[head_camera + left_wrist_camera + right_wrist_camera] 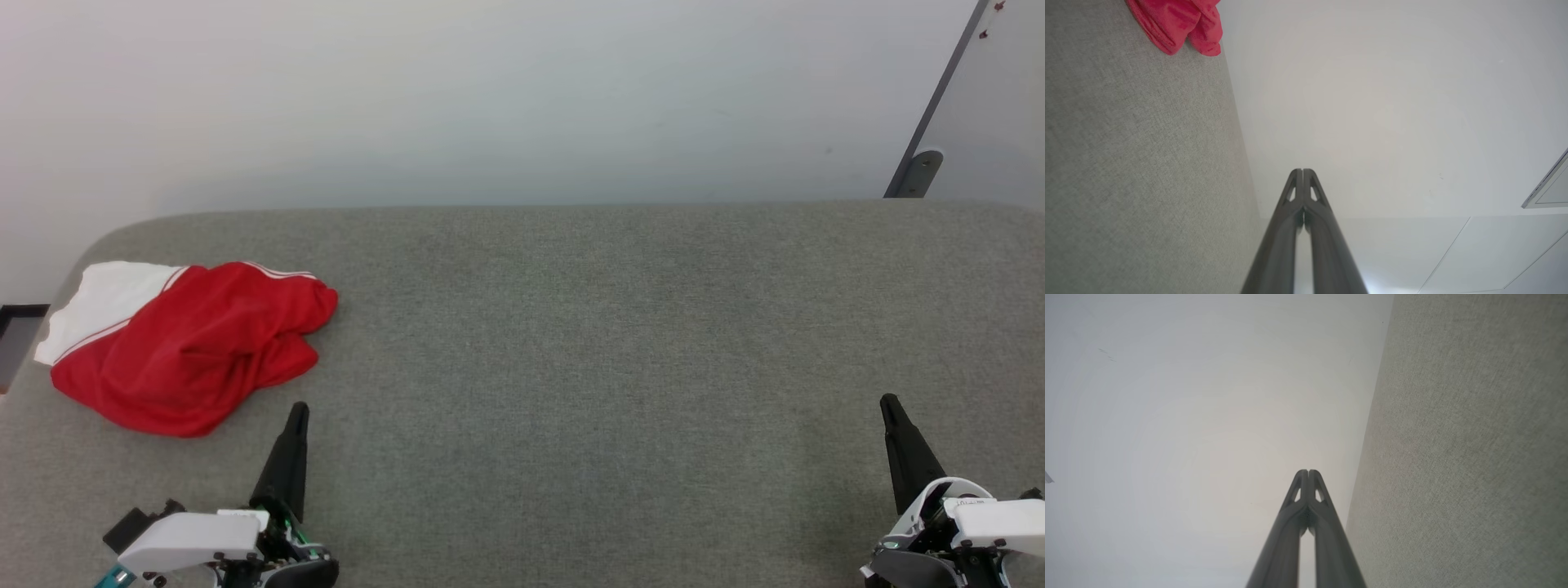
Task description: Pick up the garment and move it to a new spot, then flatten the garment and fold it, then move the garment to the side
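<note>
- At the far left of the grey, felt-like table top [571, 327], the garment [196, 347] lies crumpled in a soft rounded heap, its red fabric folded over a white sleeve edged with thin striped trim.
- Just right of it and nearer the robot, the left gripper [298, 412] is clear of the cloth, its tapered dark fingers pressed together.
- At the far right, the right gripper [888, 404] also has its fingers tip to tip, pinching nothing.
</note>
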Tool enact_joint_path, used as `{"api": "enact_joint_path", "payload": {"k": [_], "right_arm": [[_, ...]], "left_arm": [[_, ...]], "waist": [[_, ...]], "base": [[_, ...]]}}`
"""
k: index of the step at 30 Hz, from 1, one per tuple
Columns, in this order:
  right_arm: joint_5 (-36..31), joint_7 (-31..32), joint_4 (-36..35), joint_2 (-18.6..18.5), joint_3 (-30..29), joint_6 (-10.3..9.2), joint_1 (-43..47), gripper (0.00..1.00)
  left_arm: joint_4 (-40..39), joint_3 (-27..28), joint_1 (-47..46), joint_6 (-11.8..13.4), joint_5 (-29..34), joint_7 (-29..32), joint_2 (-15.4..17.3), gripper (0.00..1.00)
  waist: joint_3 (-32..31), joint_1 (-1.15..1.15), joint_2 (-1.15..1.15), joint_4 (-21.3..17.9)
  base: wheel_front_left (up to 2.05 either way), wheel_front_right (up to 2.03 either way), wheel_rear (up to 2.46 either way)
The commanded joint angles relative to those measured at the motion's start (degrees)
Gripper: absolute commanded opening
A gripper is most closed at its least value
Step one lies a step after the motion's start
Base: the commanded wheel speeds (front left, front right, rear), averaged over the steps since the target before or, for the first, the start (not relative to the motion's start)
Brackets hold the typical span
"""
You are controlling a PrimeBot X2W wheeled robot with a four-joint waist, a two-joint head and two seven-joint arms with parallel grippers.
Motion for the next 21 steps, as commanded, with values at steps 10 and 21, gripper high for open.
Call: {"api": "enact_joint_path", "payload": {"k": [10, 21], "right_arm": [[0.3, 0.0, 0.0, 0.2, 0.1, -0.08, -0.1, 0.00], [0.0, -0.1, 2.0, 0.2, 0.1, 0.00, 1.1, 1.00]], "left_arm": [[0.1, 0.1, -0.6, 0.1, 0.2, 0.0, -0.1, 0.00], [1.9, -0.1, 1.4, 0.0, 0.0, -0.1, -0.3, 1.00]], "waist": [[0.0, 0.00, 0.00, 0.0], [0.0, 0.00, 0.00, 0.0]], "base": [[0.00, 0.00, 0.00], [0.00, 0.00, 0.00]]}}
